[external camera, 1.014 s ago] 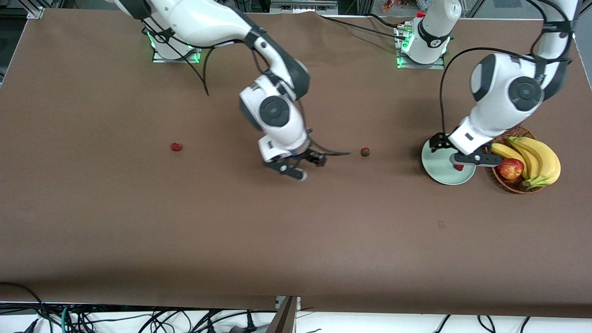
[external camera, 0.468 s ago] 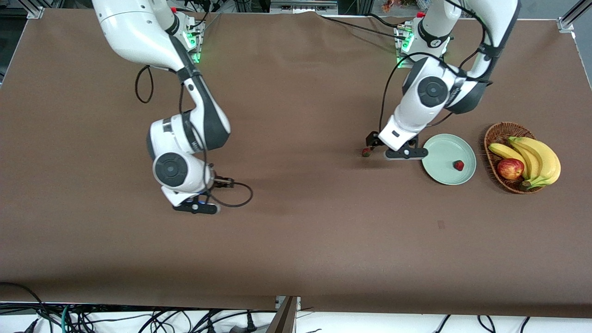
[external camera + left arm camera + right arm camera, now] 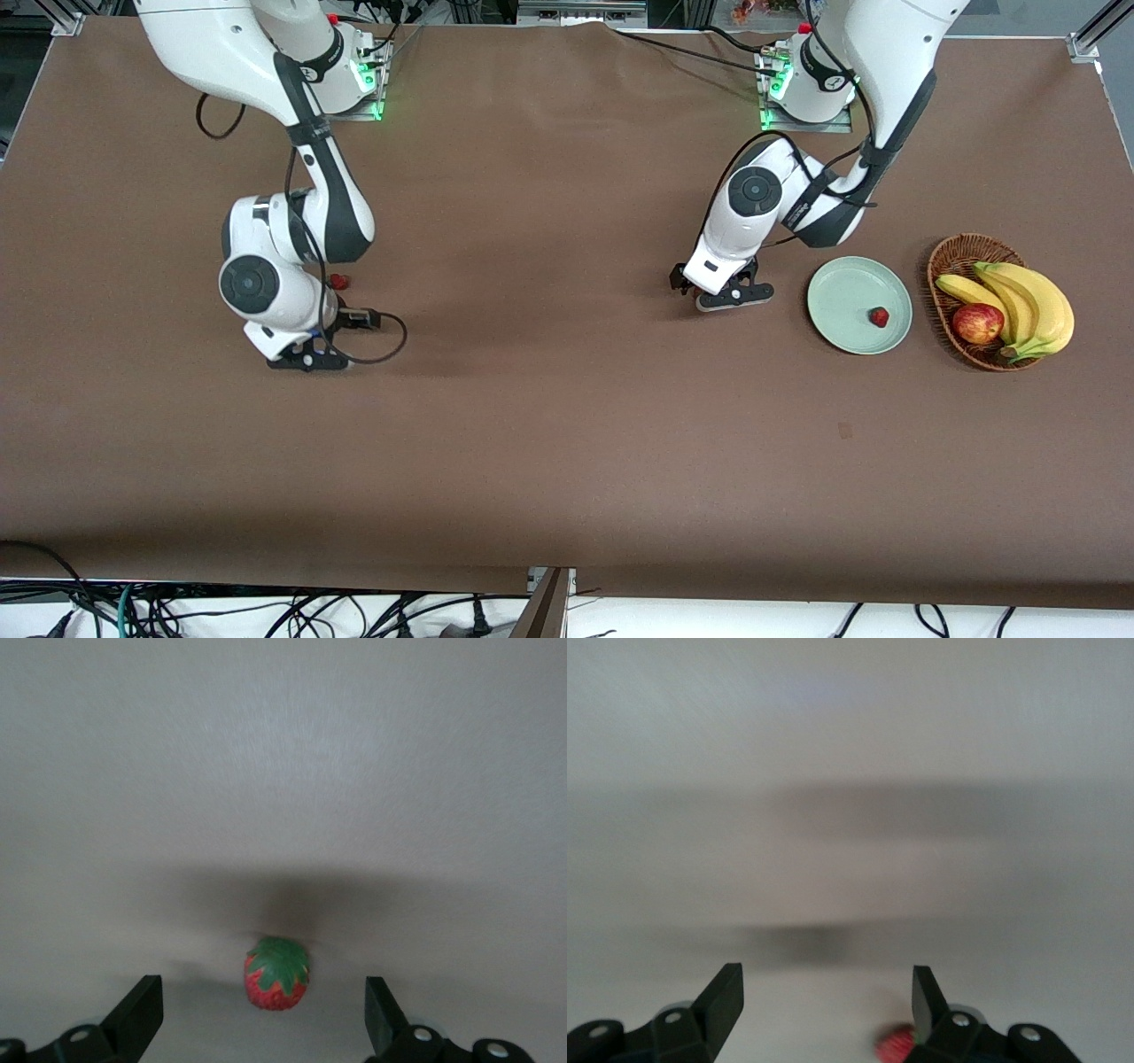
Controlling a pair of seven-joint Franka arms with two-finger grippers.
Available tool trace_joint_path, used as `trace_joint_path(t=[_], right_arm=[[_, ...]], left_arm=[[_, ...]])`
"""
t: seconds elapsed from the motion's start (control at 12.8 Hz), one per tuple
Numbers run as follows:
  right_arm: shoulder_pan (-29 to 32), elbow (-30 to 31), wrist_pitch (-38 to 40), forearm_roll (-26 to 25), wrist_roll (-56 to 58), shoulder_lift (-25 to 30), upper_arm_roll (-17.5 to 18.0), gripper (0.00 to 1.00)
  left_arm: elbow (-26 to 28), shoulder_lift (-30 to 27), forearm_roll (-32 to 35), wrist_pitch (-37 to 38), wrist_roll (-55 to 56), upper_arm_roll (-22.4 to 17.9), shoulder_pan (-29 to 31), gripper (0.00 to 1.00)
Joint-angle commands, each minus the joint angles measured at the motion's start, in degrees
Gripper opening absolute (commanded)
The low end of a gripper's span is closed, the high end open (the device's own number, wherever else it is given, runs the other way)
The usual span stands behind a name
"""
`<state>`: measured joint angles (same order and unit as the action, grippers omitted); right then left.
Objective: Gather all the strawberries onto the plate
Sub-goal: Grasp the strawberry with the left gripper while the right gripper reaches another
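Observation:
One strawberry (image 3: 878, 316) lies in the pale green plate (image 3: 842, 288). My left gripper (image 3: 719, 296) is open and low over a second strawberry, which is hidden in the front view. In the left wrist view this strawberry (image 3: 276, 974) lies between the fingers of the left gripper (image 3: 261, 1014), untouched. A third strawberry (image 3: 337, 282) lies toward the right arm's end of the table. My right gripper (image 3: 306, 359) hangs low beside it, open and empty. In the right wrist view the right gripper (image 3: 826, 1001) has this strawberry (image 3: 893, 1047) close to one finger.
A brown wicker basket (image 3: 952, 252) with bananas (image 3: 1028, 301) and a red apple (image 3: 977, 323) stands beside the plate at the left arm's end. Brown table cover all around.
The left gripper has left a strawberry in the plate and moved over the middle strawberry. The right arm has swung from mid-table toward its own end, down beside the third strawberry.

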<state>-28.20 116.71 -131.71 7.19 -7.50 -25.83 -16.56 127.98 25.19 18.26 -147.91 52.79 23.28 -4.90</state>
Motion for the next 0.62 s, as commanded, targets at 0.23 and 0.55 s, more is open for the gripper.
trace_joint_path(t=[0.23,0.55], right_arm=[[0.25,13.19,-3.55,1.85,5.03,7.89,-2.87,0.83],[0.60,13.63,-5.04,4.94,6.89,6.93,-2.87,0.76]], left_arm=[[-0.62,1.35,1.78,-0.71,2.40,0.18,-0.20,0.61],[-1.15,1.26,1.69,-0.36,2.58,0.18,-0.20,0.21]])
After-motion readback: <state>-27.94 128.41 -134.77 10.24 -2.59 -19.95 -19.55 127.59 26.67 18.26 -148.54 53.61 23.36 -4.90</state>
